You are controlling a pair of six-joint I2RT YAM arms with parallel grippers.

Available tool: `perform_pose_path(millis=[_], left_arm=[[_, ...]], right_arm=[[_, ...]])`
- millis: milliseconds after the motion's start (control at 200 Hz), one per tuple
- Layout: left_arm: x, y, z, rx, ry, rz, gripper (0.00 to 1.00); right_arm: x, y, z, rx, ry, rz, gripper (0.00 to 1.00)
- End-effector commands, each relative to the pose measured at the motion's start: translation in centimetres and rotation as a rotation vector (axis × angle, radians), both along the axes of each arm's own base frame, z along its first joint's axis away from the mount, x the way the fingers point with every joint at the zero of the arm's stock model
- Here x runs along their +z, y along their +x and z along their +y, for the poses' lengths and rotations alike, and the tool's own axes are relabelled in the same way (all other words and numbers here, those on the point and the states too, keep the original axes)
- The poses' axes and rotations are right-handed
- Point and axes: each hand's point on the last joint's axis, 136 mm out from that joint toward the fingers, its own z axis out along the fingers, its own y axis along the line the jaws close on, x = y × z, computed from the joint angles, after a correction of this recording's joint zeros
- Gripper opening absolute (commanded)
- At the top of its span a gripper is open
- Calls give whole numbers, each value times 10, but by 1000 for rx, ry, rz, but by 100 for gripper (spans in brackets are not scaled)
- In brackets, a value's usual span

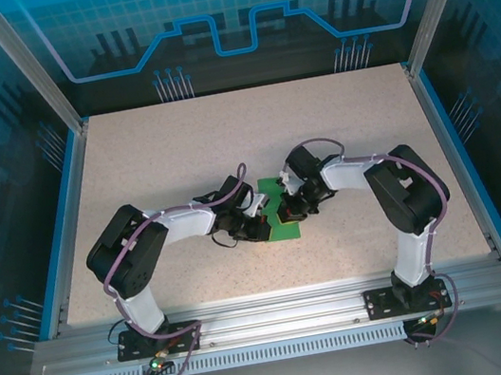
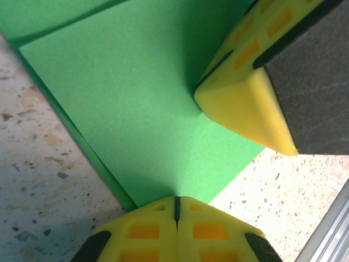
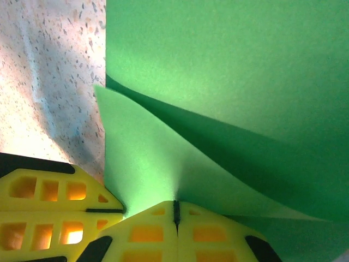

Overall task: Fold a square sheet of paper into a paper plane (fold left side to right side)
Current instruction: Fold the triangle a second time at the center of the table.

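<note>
LEFT: left hand [image 2: 176, 203] closed, empty, tip pressing square sheet of paper [image 2: 125, 98] onto counter [image 2: 38, 164] | RIGHT: right hand [image 3: 175, 206] closed, pinching raised flap | PURPOSE: probably pinning layers to set the crease

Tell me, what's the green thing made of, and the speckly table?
The green sheet looks like thin matte paper: it holds sharp creases and one flap lifts in a soft curve. The table looks like smooth speckled laminate, beige with dark flecks; real stone or plastic, I can't tell.
</note>
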Motion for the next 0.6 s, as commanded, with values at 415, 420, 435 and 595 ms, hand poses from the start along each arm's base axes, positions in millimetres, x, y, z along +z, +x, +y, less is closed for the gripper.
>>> perform_pose_path(millis=[415,420,435,595], left_arm=[[-27,-14,20,6,110,45,0],[-26,-14,20,6,109,44,0],[-26,-14,20,6,110,45,0],[-27,-15,21,6,111,47,0]], right_arm=[[-12,20,-35,-66,-81,20,0],[-12,20,-35,-66,-81,21,0],[-11,21,-35,-67,-79,19,0],[-12,25,-41,-77,-82,21,0]])
